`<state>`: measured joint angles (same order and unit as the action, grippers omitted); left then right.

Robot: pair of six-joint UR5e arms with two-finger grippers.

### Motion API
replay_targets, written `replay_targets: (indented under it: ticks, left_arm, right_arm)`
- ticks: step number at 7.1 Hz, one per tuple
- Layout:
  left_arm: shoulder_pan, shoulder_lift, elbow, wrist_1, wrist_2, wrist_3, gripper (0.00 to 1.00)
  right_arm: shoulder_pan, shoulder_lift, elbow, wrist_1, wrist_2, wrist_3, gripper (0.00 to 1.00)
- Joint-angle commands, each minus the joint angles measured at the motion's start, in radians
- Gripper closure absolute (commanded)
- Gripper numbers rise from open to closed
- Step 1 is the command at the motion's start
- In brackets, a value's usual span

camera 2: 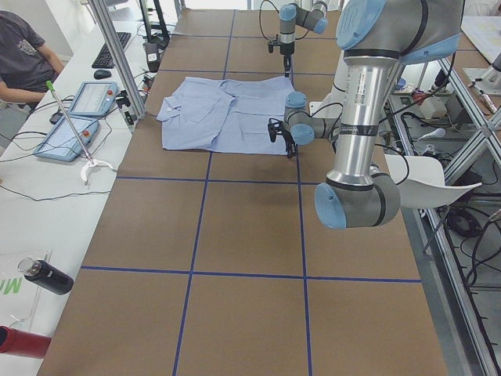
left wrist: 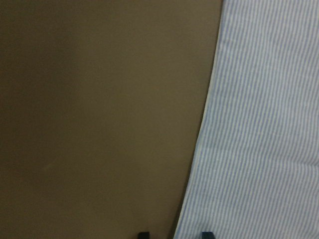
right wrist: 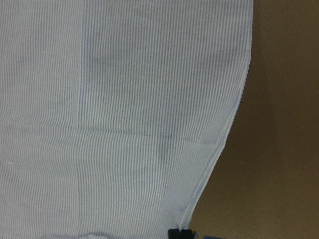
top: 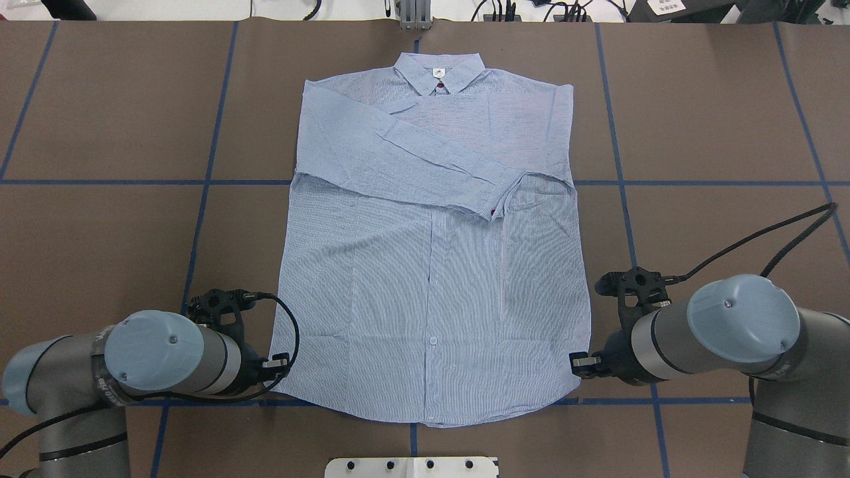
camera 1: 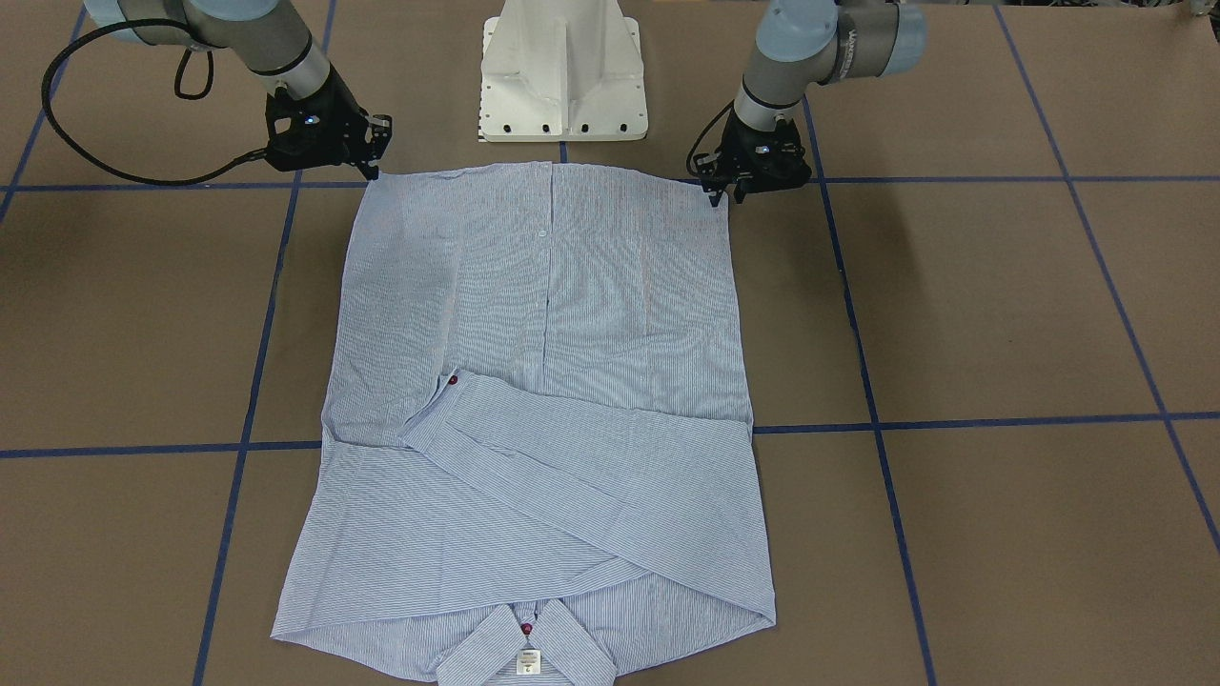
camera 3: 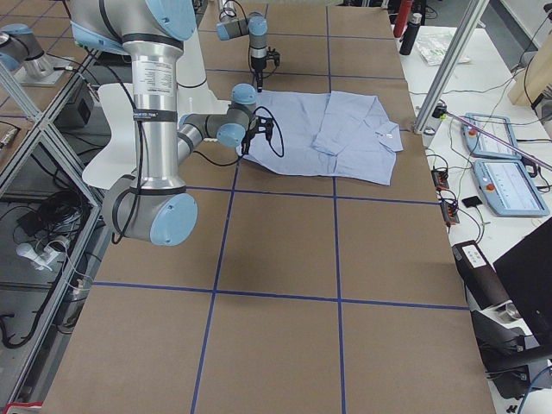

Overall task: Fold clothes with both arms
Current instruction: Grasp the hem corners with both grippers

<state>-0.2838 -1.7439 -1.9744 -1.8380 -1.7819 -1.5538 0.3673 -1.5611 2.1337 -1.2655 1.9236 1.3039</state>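
At the near hem, the left tool (top: 279, 364) stands narrowly open over one corner of the shirt (top: 431, 285); the right tool (top: 577, 362) is closed on the other corner. The shirt lies flat on the table (top: 99, 232), one sleeve (top: 412, 158) across its chest, collar (top: 415, 68) farthest.

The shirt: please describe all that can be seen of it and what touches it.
The shirt is light blue cloth with fine white stripes. It lies flat on the brown table, front up, buttoned, collar on the far side, hem near the white base. A white label shows in the collar. One sleeve is folded slantwise across the chest, a dark red button on its cuff. The left gripper and right gripper sit at the hem corners; a grip cannot be confirmed.
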Motion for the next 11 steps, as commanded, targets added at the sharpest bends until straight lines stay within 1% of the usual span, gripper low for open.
replay_targets:
  ticks: [1, 7, 8, 11]
  left_arm:
    - [0.002, -0.003, -0.003, 0.002, -0.001, -0.002, 0.57]
    - [0.005, -0.002, 0.003, 0.005, -0.001, -0.008, 0.57]
    - [0.011, -0.005, 0.006, 0.014, -0.001, -0.017, 0.6]
    - [0.011, -0.006, 0.005, 0.014, -0.002, -0.022, 0.9]
  right_arm:
    - [0.002, -0.005, 0.0, 0.0, 0.008, 0.0, 1.0]
    - [0.007, -0.004, 0.0, 0.0, 0.014, 0.0, 1.0]
    - [0.007, -0.005, 0.0, 0.0, 0.014, -0.002, 1.0]
    - [0.008, -0.005, 0.0, 0.0, 0.014, 0.0, 1.0]
